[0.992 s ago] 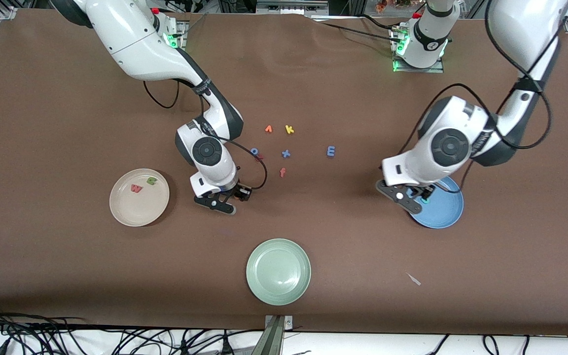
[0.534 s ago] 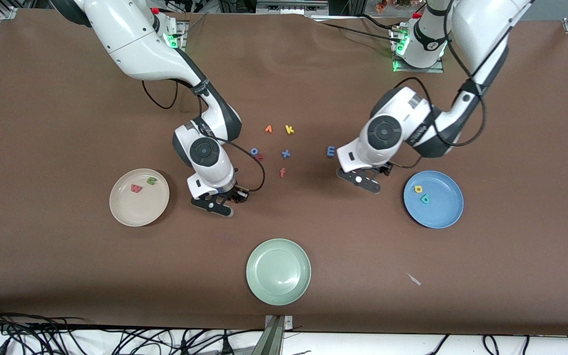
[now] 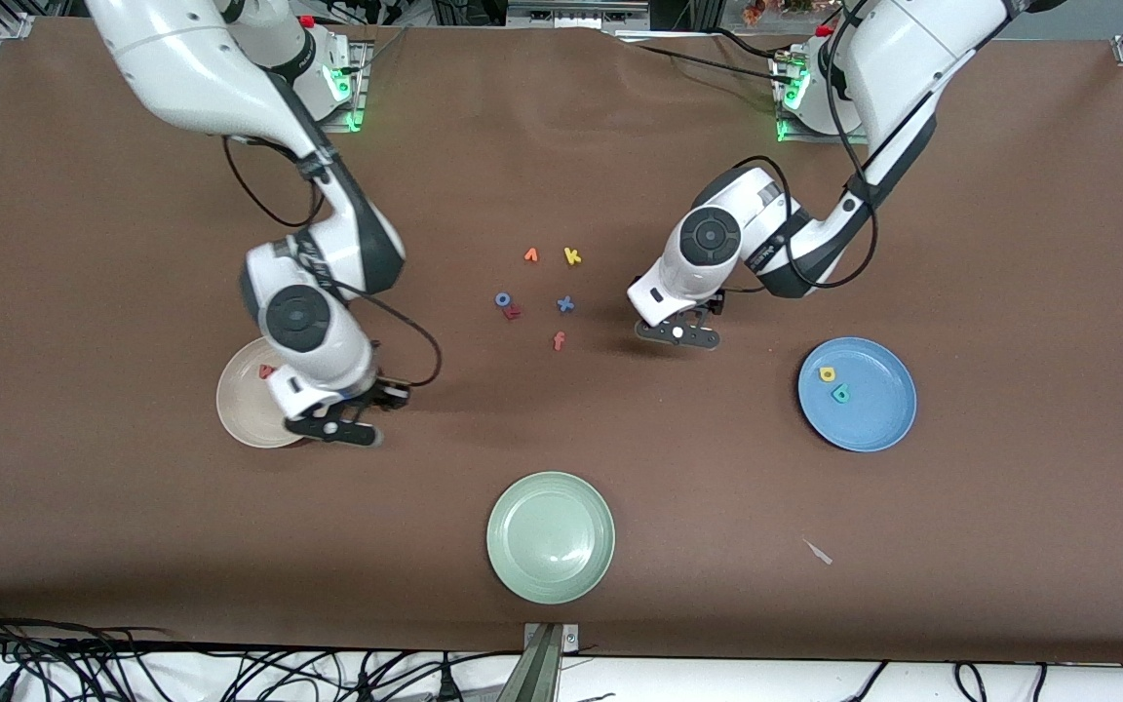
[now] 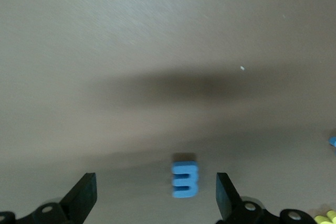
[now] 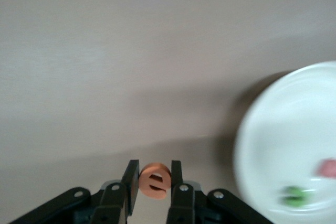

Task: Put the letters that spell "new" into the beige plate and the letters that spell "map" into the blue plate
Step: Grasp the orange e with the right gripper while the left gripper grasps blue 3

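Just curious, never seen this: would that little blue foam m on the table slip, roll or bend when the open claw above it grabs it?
The small light-blue foam m lies flat, so rolling seems unlikely. It looks thick and soft, so probably light and slightly squashy. The left gripper stands open around it.

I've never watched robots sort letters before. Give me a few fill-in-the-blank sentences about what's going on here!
1. The right gripper is shut on the orange letter ____.
2. The left gripper's jaws stand open around the light-blue letter ____.
3. The blue plate holds the yellow a and the teal ____.
4. The ____ plate holds no letters.

Missing words: e; m; p; green
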You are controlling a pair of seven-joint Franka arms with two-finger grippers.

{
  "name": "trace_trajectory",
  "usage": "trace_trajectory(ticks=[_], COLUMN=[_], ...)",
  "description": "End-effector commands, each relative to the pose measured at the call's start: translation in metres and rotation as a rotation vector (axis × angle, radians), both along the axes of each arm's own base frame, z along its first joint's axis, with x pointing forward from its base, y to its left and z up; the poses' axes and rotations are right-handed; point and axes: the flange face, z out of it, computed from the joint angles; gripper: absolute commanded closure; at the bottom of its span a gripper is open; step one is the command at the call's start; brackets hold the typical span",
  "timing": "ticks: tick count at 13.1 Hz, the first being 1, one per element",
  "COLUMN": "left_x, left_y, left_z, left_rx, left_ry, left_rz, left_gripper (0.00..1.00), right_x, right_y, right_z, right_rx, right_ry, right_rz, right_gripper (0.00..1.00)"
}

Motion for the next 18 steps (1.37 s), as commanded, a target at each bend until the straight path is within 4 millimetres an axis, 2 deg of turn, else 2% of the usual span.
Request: trace_trajectory(ticks=[1,3,5,7,9,12,13,14,16,18], left_x=[-0.014,-0.024,-0.027,-0.028,-0.026,-0.033,-0.035,-0.039,-0.043,-0.043], left_y=[-0.013,-0.02,-0.023,-0.024,-0.021,-0.023,-0.025,-0.029,-0.031,-0.031], left_z=[0.001,-0.018,-0.024,-0.023,-0.024,-0.027,-0.028,-0.029,-0.03,-0.03], left_rx=[-0.012,-0.006,0.008,0.008,0.017,0.027,0.027,0.028,0.03,0.028], left_ry=[0.006,0.022,0.001,-0.003,-0.016,-0.007,-0.004,-0.003,0.001,-0.002], left_rz=[0.043,0.009,-0.039,-0.047,-0.063,-0.083,-0.091,-0.1,-0.11,-0.117], left_gripper=[0.01,0.08,0.09,0.09,0.09,0.1,0.12,0.14,0.18,0.25], right_x=[-0.011,-0.011,-0.01,-0.013,-0.023,-0.033,-0.035,-0.036,-0.036,-0.036], right_y=[-0.054,-0.09,-0.11,-0.116,-0.118,-0.124,-0.126,-0.128,-0.129,-0.13], right_z=[0.018,0.011,0.005,-0.006,-0.027,-0.047,-0.051,-0.053,-0.051,-0.05], right_rx=[-0.014,-0.016,-0.013,-0.006,0.009,0.029,0.03,0.029,0.027,0.027], right_ry=[0.046,0.072,0.078,0.068,0.038,-0.022,-0.027,-0.022,-0.022,-0.022], right_rz=[0.108,0.147,0.16,0.167,0.172,0.175,0.174,0.17,0.168,0.167], right_gripper=[0.84,0.84,0.83,0.83,0.81,0.62,0.58,0.55,0.54,0.5])
